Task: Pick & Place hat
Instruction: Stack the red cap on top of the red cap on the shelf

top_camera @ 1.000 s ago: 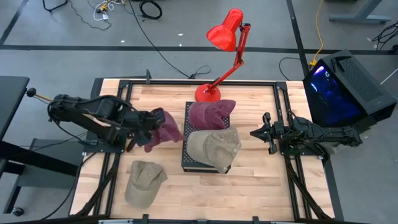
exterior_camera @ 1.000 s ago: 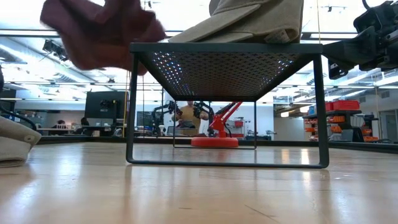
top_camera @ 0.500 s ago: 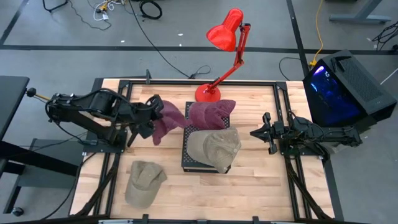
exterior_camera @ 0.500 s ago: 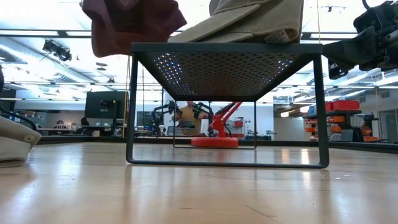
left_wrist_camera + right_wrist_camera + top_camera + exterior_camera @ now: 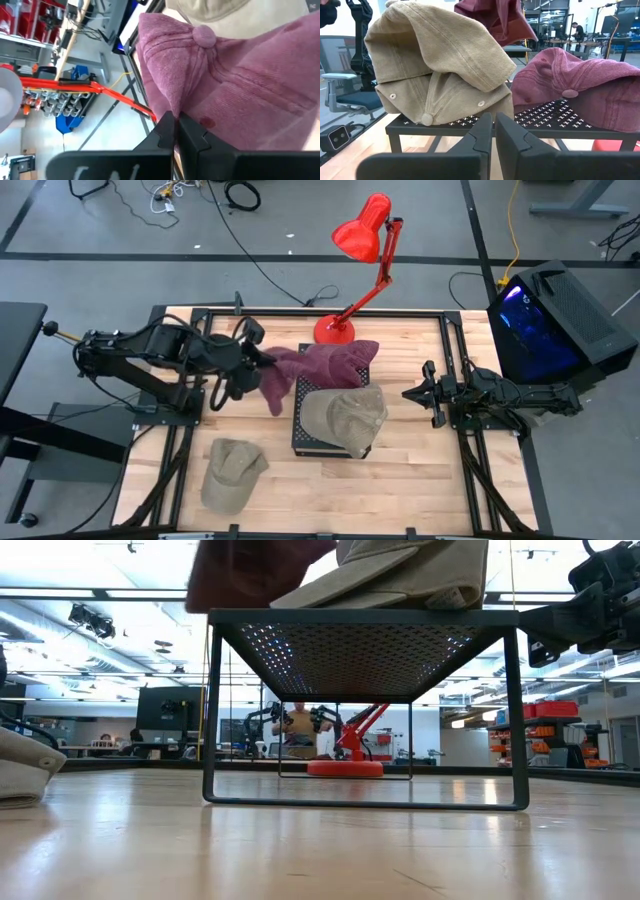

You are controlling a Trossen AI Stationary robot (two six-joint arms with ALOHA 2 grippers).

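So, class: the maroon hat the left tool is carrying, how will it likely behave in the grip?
Probably floppy: the maroon hat droops and folds below the left tool, which is shut on its fabric. Likely light too, since one small pinch carries it. It may sag onto the black rack rather than land neatly.

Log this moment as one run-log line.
left gripper: shut on maroon hat, at rack | right gripper: shut, waiting | tan hat: on rack
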